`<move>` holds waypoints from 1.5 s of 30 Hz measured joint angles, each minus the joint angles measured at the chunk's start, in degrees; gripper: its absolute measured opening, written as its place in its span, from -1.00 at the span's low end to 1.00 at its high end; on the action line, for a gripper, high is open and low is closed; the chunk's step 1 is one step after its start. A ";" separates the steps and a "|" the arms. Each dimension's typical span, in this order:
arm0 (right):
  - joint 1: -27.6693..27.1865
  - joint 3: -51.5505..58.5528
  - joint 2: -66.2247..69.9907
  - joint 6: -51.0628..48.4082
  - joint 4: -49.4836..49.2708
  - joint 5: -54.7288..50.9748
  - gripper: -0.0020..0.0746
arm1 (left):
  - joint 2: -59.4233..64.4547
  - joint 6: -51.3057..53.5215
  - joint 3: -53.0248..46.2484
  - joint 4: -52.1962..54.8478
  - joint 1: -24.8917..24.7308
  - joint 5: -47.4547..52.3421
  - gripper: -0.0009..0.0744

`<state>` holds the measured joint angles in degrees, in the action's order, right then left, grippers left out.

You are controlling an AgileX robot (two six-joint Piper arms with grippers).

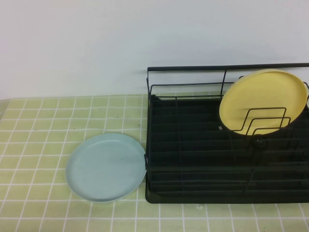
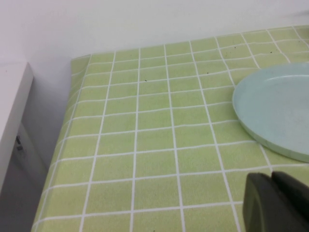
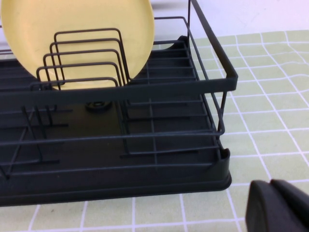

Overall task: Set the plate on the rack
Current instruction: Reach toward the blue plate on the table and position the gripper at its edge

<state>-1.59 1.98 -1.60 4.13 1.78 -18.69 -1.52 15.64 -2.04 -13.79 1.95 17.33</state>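
Nearest the lens, the left gripper (image 2: 272, 183) shows only as dark fingertips pressed together, holding nothing, over the green tiled table (image 2: 145, 145). The blue plate (image 2: 280, 116) lies just ahead of those tips, flat on the tiles with its rim up. Being round, it has no long axis, so any stretch of the near rim should serve for a pinch. On its far side from that gripper stands the black rack (image 1: 193, 197), so close that I cannot tell whether they touch. The right gripper (image 3: 271, 188), likewise closed and empty, faces a corner of the rack and the yellow plate (image 3: 77, 19) standing in the wire slots, so the left arm looks nearer. Neither arm appears in the raised view. The blue plate's edge is cut off in the left wrist view, and the rack's right end runs out of sight.
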 joint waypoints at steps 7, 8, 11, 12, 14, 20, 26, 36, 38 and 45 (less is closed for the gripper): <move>0.00 0.00 0.00 0.00 0.00 0.00 -0.95 | 0.00 -0.15 0.00 -1.41 0.00 0.00 -0.98; 0.00 0.00 0.00 0.00 0.00 0.00 -0.95 | 0.00 -0.15 0.00 -0.75 0.00 0.00 -0.98; 0.00 0.00 0.00 0.00 0.00 0.00 -0.95 | 0.00 -0.15 0.00 0.01 0.00 0.00 -0.98; 0.00 0.00 0.00 0.00 0.00 0.00 -0.95 | 0.00 -0.15 0.00 0.01 0.00 0.00 -0.98; 0.00 0.00 0.00 0.00 0.00 0.00 -0.95 | 0.00 -0.15 0.00 0.01 0.00 0.00 -0.98; 0.00 0.00 0.00 0.00 0.00 0.00 -0.95 | 0.00 -1.23 0.00 0.13 0.00 0.00 -0.98; 0.00 0.00 0.00 0.00 0.00 0.00 -0.95 | 0.00 -1.81 0.00 0.01 0.00 -0.20 -0.98; 0.00 0.00 0.00 0.00 0.00 0.00 -0.95 | 0.00 -2.30 0.00 0.01 0.00 -0.06 -0.98; 0.00 0.00 0.00 0.00 0.00 0.00 -0.95 | 0.00 -2.30 0.00 0.01 0.00 -0.06 -0.98; 0.00 0.00 0.00 0.00 0.00 0.00 -0.95 | 0.00 -2.30 0.00 0.01 0.00 -0.06 -0.98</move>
<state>-1.59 1.98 -1.60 4.13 1.78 -18.69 -1.52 13.34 -2.04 -13.78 1.95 17.27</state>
